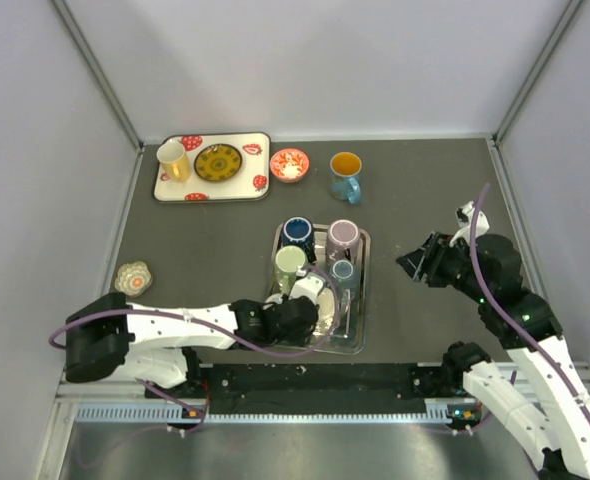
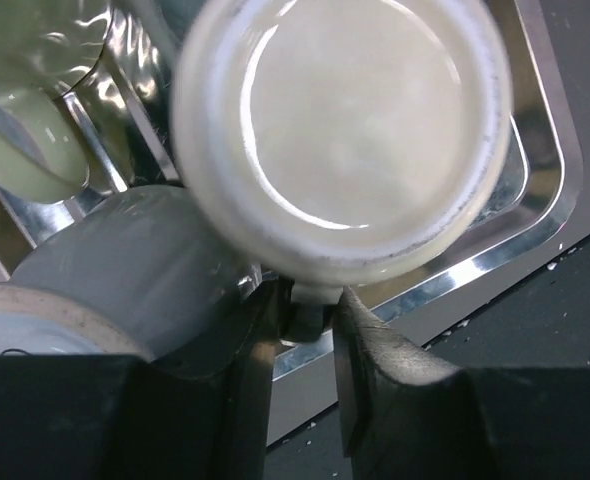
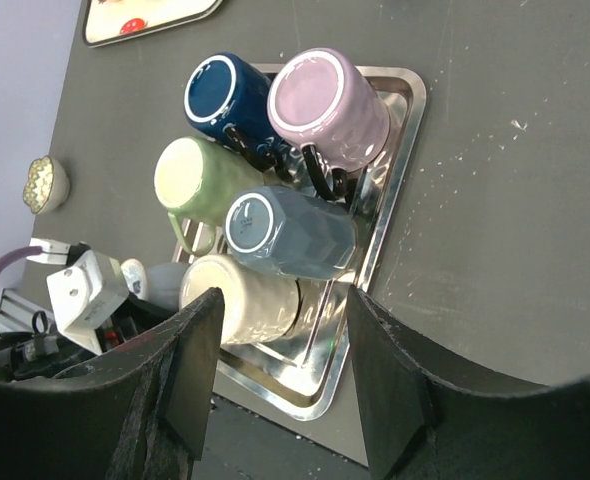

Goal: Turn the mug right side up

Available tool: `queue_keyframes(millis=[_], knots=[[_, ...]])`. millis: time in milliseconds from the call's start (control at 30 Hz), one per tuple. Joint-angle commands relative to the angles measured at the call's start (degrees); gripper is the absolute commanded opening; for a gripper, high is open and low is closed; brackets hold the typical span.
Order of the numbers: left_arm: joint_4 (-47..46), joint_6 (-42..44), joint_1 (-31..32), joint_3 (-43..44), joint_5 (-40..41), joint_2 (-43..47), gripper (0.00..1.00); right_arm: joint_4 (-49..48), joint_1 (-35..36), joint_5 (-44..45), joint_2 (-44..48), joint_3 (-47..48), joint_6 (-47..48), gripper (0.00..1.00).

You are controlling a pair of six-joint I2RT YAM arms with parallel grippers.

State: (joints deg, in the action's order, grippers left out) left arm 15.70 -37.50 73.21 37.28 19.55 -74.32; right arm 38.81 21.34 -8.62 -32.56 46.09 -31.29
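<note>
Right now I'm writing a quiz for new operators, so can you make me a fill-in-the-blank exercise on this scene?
1. The metal tray holds ___ mugs.
2. The left gripper has its jaws on the ___ of the cream mug.
3. The right gripper has its jaws ___ and holds nothing.
4. The yellow mug stands on the white tray, which is patterned with ___.
Missing words: six; handle; open; strawberries.

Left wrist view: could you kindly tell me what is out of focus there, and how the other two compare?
Left wrist: the cream mug is soft, too close to the lens, and the metal tray throws bright glare. Right wrist: the pink mug is sharp; its own dark fingers blur. Top external: even light, faint shadows.
</note>
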Motion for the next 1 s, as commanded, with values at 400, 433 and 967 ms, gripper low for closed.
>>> queue_keyframes(millis=[400, 433, 967], knots=[[7.9, 3.5, 2.0, 2.5, 1.3, 14.5, 0.45, -2.9, 0.5, -0.3, -1.6, 1.2, -0.3, 0.53], [7.5, 3.6, 2.2, 2.5, 1.1, 14.5, 0.45, -2.9, 0.5, -0.3, -1.6, 1.1, -0.3, 0.53], [-1.4, 12.9, 5.5, 6.8, 20.6, 35.7, 0.87, -11.6, 0.5, 9.9, -20.0, 9.0, 3.9, 0.55]])
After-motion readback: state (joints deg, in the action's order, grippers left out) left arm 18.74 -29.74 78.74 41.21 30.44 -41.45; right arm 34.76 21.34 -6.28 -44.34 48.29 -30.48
